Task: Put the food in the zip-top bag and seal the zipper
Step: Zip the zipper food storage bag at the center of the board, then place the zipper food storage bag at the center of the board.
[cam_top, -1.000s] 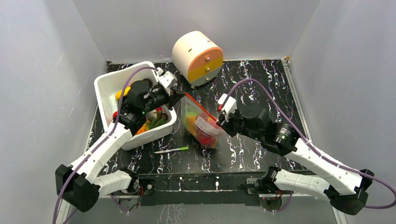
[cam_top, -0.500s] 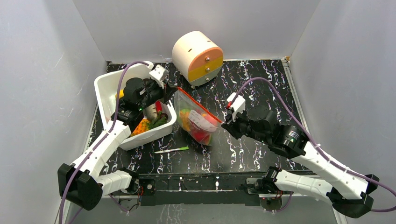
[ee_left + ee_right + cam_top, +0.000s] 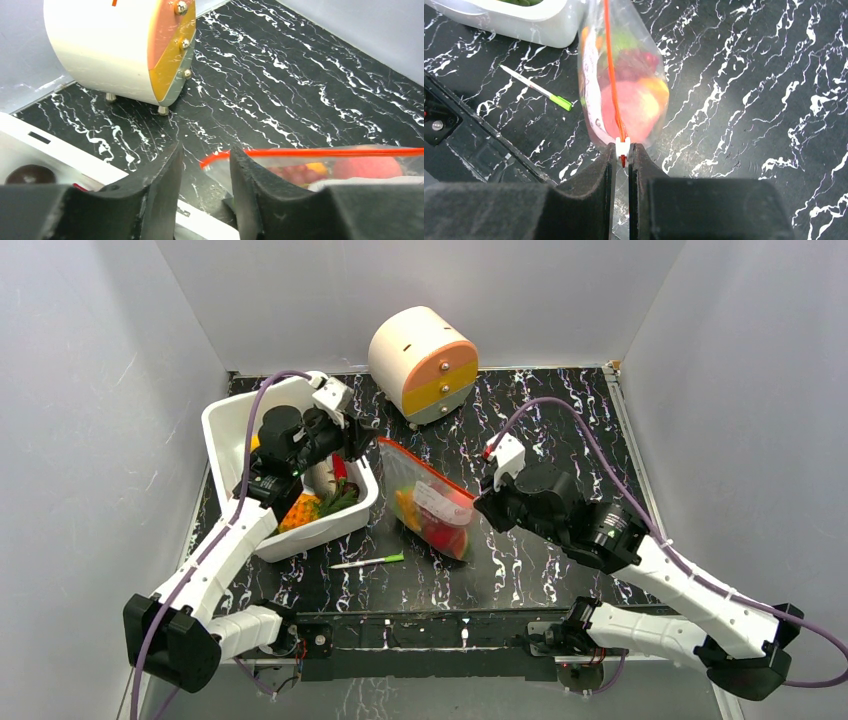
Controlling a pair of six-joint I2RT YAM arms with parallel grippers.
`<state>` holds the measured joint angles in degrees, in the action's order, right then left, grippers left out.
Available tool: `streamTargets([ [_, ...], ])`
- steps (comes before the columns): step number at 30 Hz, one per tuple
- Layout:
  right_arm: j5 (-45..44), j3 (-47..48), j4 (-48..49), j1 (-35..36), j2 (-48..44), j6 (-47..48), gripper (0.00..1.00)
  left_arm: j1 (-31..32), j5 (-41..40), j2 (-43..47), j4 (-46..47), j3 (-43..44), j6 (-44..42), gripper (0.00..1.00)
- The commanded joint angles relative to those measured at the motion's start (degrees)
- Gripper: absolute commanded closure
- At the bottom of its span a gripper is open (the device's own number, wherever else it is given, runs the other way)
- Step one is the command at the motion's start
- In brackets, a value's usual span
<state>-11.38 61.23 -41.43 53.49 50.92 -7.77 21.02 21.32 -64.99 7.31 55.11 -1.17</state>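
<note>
1. At 9 o'clock on the table, we are seeing the left gripper standing part open, with the zip-top bag's corner loose between its fingers.
2. At centre, the bag is hanging full of food and its zipper is looking closed, so sealing seems nearly done.
3. At 3 o'clock, the right gripper is pinching the zipper's end. Next, we judge, it needs a clean let-go.
4. We are counting one bag, one white bin holding more pieces, one green stick and one drum cabinet.

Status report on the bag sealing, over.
Left gripper open at far end of zipper. Right gripper shut on zipper. Zip-top bag holds food; more in white bin. Nothing blocking.
</note>
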Motion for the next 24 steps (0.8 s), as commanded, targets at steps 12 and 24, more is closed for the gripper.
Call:
streamTargets([
  [12,-14.2,2.2,7.1,-3.5,9.3,-2.1,1.00,-0.6,4.5,9.5,-5.1,-2.4,0.7,0.02],
  [24,-10.9,6.5,9.6,-23.0,15.6,-0.3,1.00,-0.6,2.1,12.5,-12.8,-2.1,1.8,0.02],
])
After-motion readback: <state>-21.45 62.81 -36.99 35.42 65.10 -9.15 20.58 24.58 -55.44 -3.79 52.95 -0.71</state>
